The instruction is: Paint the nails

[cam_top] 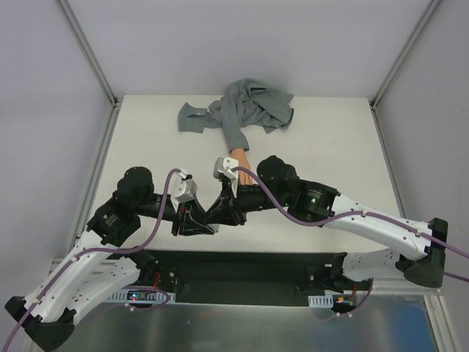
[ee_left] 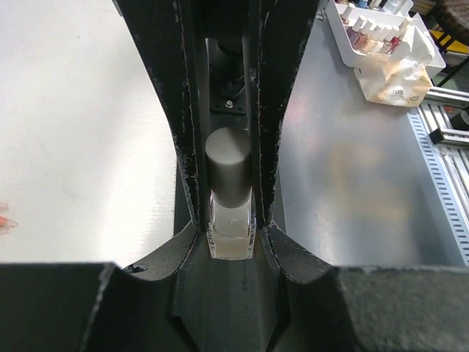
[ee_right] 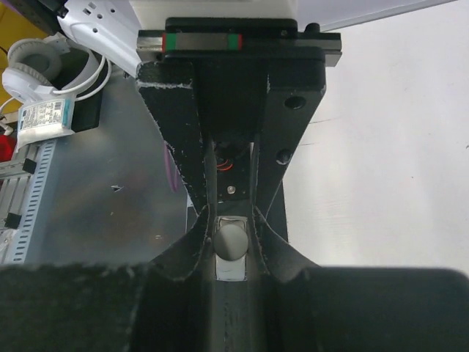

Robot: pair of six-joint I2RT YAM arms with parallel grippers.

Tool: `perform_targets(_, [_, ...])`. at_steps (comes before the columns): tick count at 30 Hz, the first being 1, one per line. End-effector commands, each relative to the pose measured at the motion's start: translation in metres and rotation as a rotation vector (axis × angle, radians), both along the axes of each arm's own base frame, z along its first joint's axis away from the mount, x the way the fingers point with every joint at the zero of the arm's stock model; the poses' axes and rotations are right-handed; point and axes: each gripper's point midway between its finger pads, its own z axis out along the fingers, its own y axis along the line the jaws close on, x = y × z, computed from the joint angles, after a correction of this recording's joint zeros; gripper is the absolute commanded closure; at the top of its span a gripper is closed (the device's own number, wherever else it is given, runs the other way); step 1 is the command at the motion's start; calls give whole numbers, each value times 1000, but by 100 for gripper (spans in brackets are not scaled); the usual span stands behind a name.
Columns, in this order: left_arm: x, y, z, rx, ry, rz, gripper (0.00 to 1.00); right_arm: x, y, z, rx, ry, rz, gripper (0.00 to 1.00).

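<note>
The peach mannequin hand (cam_top: 239,157) lies on the white table, its grey sleeve (cam_top: 245,108) bunched behind it. The nails are too small to make out and the fingertips are partly hidden by the right arm. My left gripper (cam_top: 199,220) (ee_left: 232,236) is shut on the glass body of a small polish bottle (ee_left: 232,229). My right gripper (cam_top: 223,213) (ee_right: 233,236) faces it and is shut on the bottle's grey cap (ee_left: 229,167) (ee_right: 232,239). Both hold the bottle near the table's front edge, in front of the hand.
A white tray of polish bottles (ee_left: 377,33) stands on the metal surface (ee_left: 352,169) in front of the table. Headphones (ee_right: 44,70) and a white packet with a printed label lie there too. Frame posts stand at the table's back corners.
</note>
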Motion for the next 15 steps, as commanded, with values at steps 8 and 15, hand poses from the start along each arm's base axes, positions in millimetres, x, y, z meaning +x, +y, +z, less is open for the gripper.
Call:
perform_targets(8, [31, -3, 17, -22, -134, 145, 100, 65, -18, 22, -32, 127, -545, 39])
perform_targets(15, [70, 1, 8, 44, -128, 355, 100, 76, -34, 31, 1, 250, -829, 33])
